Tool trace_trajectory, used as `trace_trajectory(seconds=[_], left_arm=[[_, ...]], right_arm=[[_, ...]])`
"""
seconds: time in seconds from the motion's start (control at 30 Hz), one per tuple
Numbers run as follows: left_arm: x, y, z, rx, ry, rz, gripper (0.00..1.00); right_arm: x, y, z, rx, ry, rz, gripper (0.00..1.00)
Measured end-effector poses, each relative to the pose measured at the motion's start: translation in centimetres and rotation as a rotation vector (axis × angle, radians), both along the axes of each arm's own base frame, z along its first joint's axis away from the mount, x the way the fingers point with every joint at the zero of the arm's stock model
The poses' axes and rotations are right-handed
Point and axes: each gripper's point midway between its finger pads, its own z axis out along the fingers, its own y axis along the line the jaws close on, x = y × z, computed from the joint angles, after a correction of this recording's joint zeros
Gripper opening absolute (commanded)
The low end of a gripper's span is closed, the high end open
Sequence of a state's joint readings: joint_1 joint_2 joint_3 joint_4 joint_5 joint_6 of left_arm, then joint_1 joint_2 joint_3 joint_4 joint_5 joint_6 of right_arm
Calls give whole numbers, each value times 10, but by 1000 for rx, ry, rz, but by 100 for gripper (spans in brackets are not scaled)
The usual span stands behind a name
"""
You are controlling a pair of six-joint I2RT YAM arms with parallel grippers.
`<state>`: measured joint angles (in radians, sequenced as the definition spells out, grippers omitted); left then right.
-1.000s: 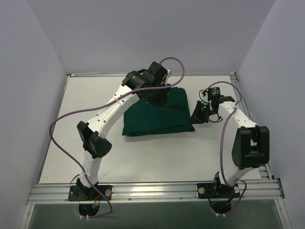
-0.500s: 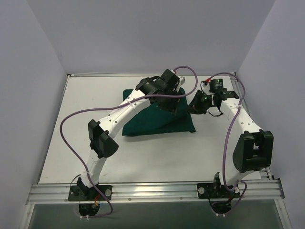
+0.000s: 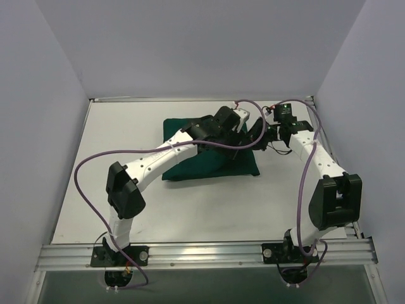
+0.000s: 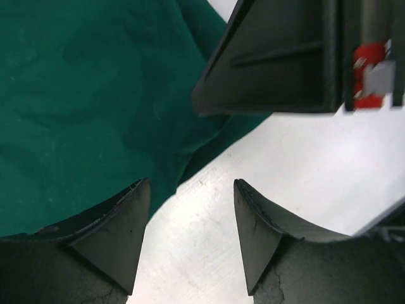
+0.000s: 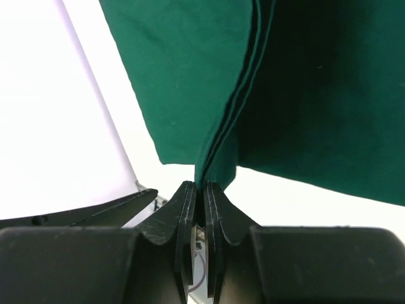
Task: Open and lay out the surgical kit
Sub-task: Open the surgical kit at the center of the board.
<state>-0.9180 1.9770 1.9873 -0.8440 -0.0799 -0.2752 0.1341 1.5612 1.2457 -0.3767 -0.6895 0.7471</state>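
In the top camera, the green cloth wrap (image 3: 190, 170) lies as a folded bundle on the white table (image 3: 190, 215), a little toward 12 o'clock from the table's middle. The left arm reaches across it from 7 o'clock, and the left gripper (image 3: 243, 138) is over the wrap's corner at 2 o'clock. The right gripper (image 3: 256, 136) comes to the same corner from the 3 o'clock side, so the two claws stand just beside each other. The arms hide the corner itself.

In the left wrist camera, the two fingers (image 4: 120, 234) of the left claw stand apart. The claw is released and nothing is between them. Beyond the gap there is bare table and the edge of the wrap. The cloth fills the picture from 9 to 12 o'clock, and its edge runs down close to the left fingertip. The dark body of the right gripper is at 1 o'clock, near the cloth edge.

In the right wrist camera, the right claw is clenched. Its fingers (image 5: 215, 209) press together at 6 o'clock and pinch a thin folded edge of the wrap. From this pinch the cloth goes up toward 12 o'clock in several layers and spreads over the upper part of the picture. White table shows at 4 o'clock, below the cloth.
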Motion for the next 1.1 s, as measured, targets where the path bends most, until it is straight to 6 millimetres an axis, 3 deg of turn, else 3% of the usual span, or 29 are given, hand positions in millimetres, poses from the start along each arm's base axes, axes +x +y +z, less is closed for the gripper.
trace_trajectory(seconds=[0.2, 0.4, 0.53, 0.63, 0.67, 0.7, 0.77, 0.87, 0.93, 1.03, 1.1], left_arm=[[18, -10, 8, 11, -80, 29, 63], [25, -10, -16, 63, -67, 38, 63], [25, -10, -19, 71, -63, 41, 60], [30, -10, -17, 66, -69, 59, 20], [32, -10, -17, 66, -71, 67, 5], [34, -9, -17, 65, -72, 78, 2], [41, -4, -18, 72, -79, 108, 2], [60, 23, -21, 94, -79, 216, 2], [73, 60, -26, 120, -65, 307, 2], [93, 142, -22, 145, -40, 477, 2], [106, 216, -5, 145, -43, 635, 2]], right_arm=[[-2, 8, 7, 38, 20, -14, 0], [2, 9, 21, 57, -1, -32, 0], [3, 9, 22, 65, 5, -39, 0], [3, 10, 23, 73, 8, -42, 2], [3, 11, 24, 75, 4, -40, 11], [3, 11, 25, 77, 2, -41, 35], [2, 10, 25, 71, 0, -40, 54], [2, 4, 22, 24, -11, -32, 69], [5, -3, 25, -24, -20, -23, 73], [25, -17, 40, -103, -84, -29, 78], [40, -26, 51, -146, -142, -41, 80]])
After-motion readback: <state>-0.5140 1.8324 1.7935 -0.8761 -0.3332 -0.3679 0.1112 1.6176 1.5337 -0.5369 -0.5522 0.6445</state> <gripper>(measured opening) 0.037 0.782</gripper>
